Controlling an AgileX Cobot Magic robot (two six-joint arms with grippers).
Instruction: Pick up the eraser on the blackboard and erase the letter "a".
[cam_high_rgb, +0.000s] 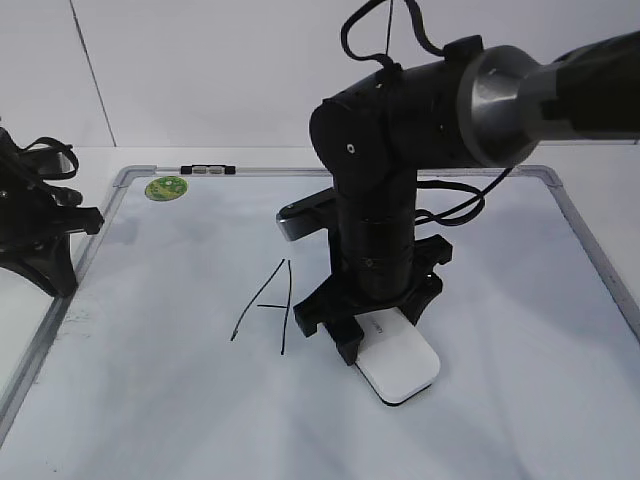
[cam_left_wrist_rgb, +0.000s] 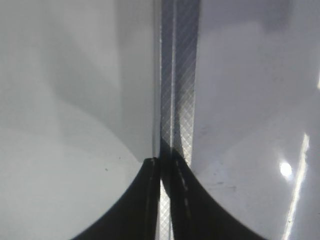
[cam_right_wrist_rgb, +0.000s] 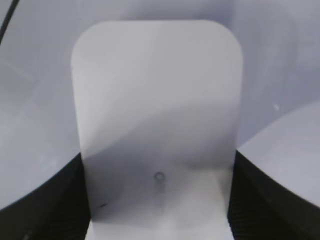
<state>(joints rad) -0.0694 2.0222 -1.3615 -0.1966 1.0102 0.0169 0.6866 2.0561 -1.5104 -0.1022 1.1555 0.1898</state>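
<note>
The white eraser (cam_high_rgb: 402, 367) lies on the blackboard (cam_high_rgb: 500, 300), just right of centre. My right gripper (cam_high_rgb: 385, 335) comes down on its far end, and its black fingers press both long sides. In the right wrist view the eraser (cam_right_wrist_rgb: 157, 90) fills the space between the jaws (cam_right_wrist_rgb: 157, 205), with the small grey mark on top. The cursive letter "a" is not in view. A tall angular "A" (cam_high_rgb: 268, 305) is drawn just left of the gripper. My left gripper (cam_high_rgb: 45, 215) is shut and empty over the board's left frame (cam_left_wrist_rgb: 180, 100), seen in the left wrist view (cam_left_wrist_rgb: 162, 167).
A round green sticker (cam_high_rgb: 166, 187) sits at the board's far left corner. A small black-and-white clip (cam_high_rgb: 207, 170) lies on the far frame. The right arm's wrist and cables hang over the board's middle.
</note>
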